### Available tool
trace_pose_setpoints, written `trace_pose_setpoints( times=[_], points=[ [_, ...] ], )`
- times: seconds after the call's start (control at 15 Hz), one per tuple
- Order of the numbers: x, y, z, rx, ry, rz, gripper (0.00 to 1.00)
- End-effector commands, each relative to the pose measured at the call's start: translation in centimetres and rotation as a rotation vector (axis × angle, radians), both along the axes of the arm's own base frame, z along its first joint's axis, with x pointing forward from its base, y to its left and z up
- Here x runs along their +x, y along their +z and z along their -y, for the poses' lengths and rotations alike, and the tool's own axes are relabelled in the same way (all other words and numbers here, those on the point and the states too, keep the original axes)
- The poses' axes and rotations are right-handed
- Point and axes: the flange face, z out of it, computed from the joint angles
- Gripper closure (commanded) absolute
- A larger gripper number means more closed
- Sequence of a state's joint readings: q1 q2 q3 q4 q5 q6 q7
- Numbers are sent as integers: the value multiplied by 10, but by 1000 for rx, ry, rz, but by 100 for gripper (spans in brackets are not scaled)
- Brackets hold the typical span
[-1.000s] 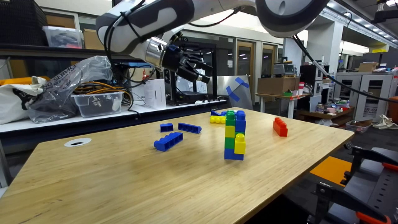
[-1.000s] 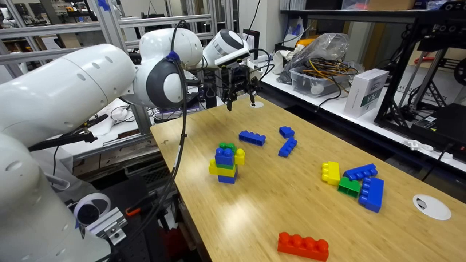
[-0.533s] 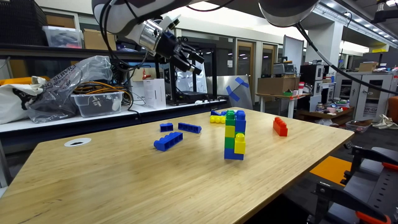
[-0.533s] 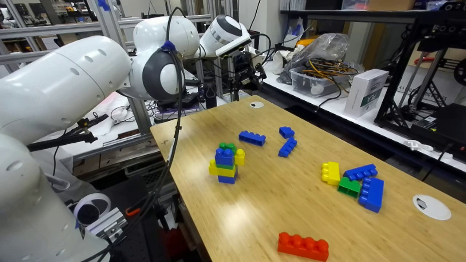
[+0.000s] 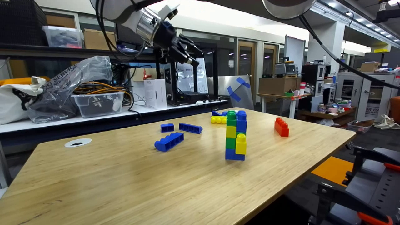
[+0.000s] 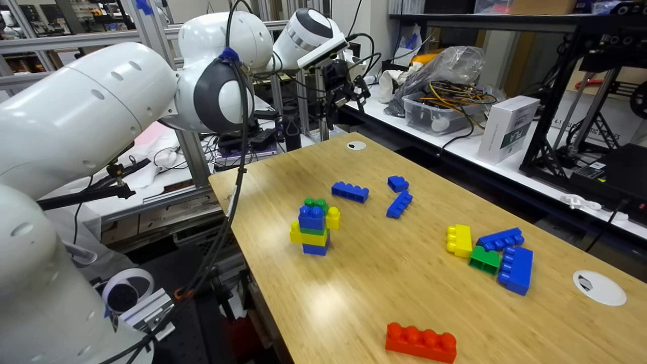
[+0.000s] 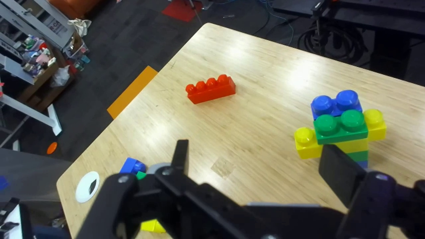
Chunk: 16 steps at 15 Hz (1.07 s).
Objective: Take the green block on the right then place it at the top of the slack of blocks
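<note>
The loose green block (image 6: pixel 485 260) lies on the table between a yellow block (image 6: pixel 459 240) and two blue blocks (image 6: pixel 515 270). In the wrist view only a sliver of the green block (image 7: pixel 141 175) shows past my gripper. The stack (image 6: pixel 313 227) stands upright, with a green and a blue block side by side on top and yellow ones jutting out lower. The stack also shows in an exterior view (image 5: pixel 231 134) and at the right of the wrist view (image 7: pixel 342 132). My gripper (image 7: pixel 255 157) is open and empty. It is high above the table, away from the stack, in both exterior views (image 5: pixel 197 59) (image 6: pixel 346 115).
Three blue blocks (image 6: pixel 350 192) lie near the stack on the table (image 6: pixel 394 283). A red block (image 6: pixel 421 344) lies by itself, also seen in the wrist view (image 7: pixel 211 90). A shelf with a white box (image 6: pixel 508 129) and a plastic bin (image 5: pixel 98 104) runs beside the table.
My gripper has risen and moved slightly left in an exterior view, away from the table. It stays open. The blocks and the stack have not moved.
</note>
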State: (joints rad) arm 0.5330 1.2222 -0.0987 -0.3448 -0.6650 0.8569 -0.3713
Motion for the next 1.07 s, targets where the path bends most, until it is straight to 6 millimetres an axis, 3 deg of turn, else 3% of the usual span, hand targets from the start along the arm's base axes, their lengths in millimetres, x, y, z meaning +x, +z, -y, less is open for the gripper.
trace_pose_setpoints(
  times=[0.0, 0.67, 1.0],
  points=[
    [0, 22, 0, 18, 24, 9, 0],
    [-2, 88, 12, 77, 8, 94, 0],
    [-3, 79, 8, 45, 5, 86, 0]
  ],
)
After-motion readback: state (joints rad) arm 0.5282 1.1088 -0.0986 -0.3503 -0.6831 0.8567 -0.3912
